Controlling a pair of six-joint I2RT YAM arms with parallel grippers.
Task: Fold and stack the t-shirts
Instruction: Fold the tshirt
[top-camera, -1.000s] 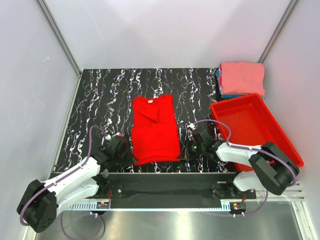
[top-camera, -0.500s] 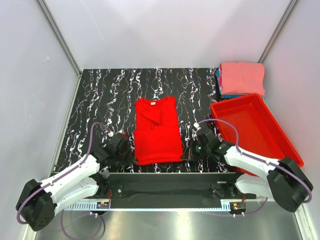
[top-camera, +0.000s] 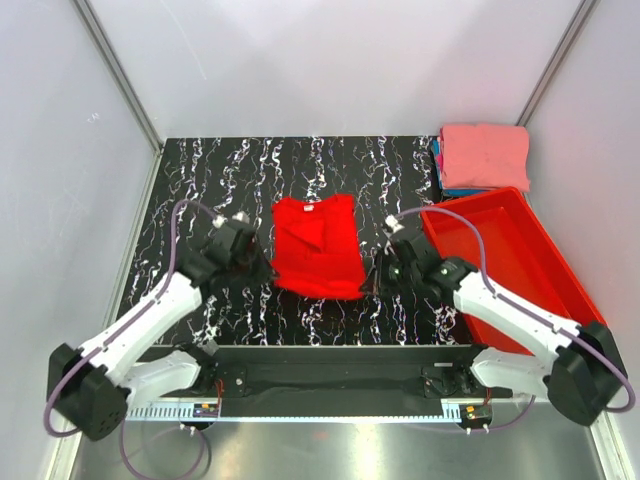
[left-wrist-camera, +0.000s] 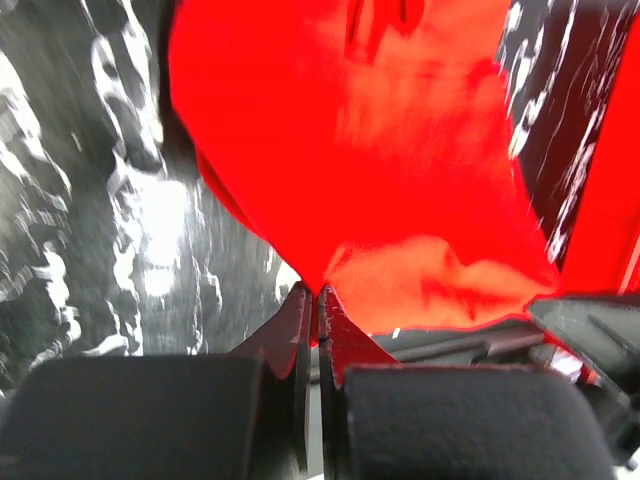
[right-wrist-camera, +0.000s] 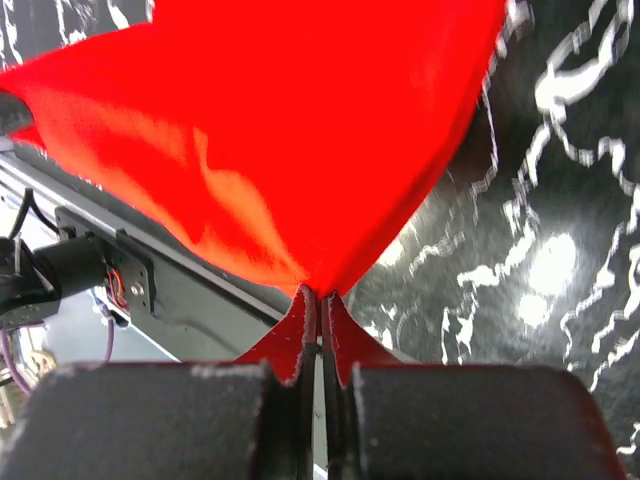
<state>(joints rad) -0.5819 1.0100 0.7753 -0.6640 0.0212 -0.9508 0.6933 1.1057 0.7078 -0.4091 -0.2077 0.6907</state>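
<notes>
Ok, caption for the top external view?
Mid-fold: left gripper and right gripper each pinch a near corner of the red t-shirt; folded shirts sit behind the red bin.

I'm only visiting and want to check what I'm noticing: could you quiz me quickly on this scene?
1. True or false: the left gripper and the right gripper are both shut on the red t-shirt.
2. Relative to the red bin, the salmon-pink t-shirt lies: A) inside it; B) folded, beyond it; C) in front of it.
3. Which end of the red t-shirt do the grippers hold, collar or hem?
Key: 1 true; 2 B; 3 hem.
</notes>
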